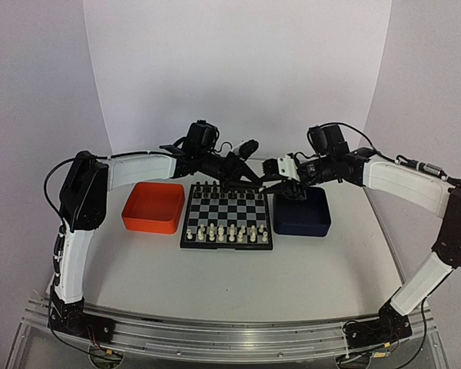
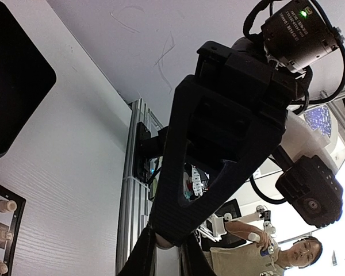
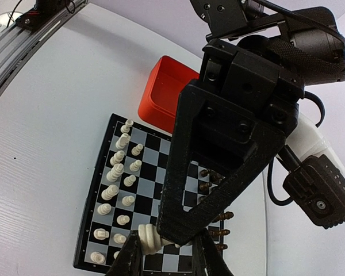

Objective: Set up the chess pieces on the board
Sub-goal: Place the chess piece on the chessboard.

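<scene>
While my right tool (image 3: 167, 263) lets go of a white piece (image 3: 149, 239), my left is all but closed

My right tool's two fingers are opening around the white piece, and it hangs over the right side of the board (image 1: 227, 211). My left tool (image 2: 168, 263) reaches in over the board's far right corner. Its fingers are drawn close, with only a slit between them. Whether anything is nipped there I cannot tell. On the board, the other white pieces (image 1: 227, 231) stand upright in two rows along the near side, and black pieces (image 1: 215, 190) line the far side. An orange tray (image 1: 150, 224) lies just left of the board and a blue tray (image 1: 301, 227) just right, all on the worktop (image 1: 230, 292).
</scene>
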Action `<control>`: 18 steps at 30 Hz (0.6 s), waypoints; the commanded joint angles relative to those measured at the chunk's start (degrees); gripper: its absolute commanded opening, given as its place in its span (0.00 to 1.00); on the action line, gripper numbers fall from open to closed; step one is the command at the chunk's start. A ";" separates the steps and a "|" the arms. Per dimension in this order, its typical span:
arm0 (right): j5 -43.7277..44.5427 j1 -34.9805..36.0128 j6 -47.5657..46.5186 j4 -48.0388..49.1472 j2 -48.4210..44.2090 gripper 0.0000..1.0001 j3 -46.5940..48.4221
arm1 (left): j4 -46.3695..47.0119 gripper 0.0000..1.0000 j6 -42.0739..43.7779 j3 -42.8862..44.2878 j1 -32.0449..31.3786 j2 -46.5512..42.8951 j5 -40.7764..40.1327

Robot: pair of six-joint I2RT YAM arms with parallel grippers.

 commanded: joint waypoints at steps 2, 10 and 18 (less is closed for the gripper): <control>-5.41 3.08 -0.10 0.71 0.30 0.26 -0.75 | 7.82 0.00 -1.14 1.15 -1.06 -2.29 -4.10; -4.93 3.09 0.53 0.80 -0.70 0.38 -0.93 | -1.57 0.00 4.95 0.26 -1.06 -5.35 -11.73; -2.89 3.12 0.86 0.80 -1.75 0.86 -0.48 | -4.06 0.00 10.01 -4.16 -1.06 -8.69 -18.07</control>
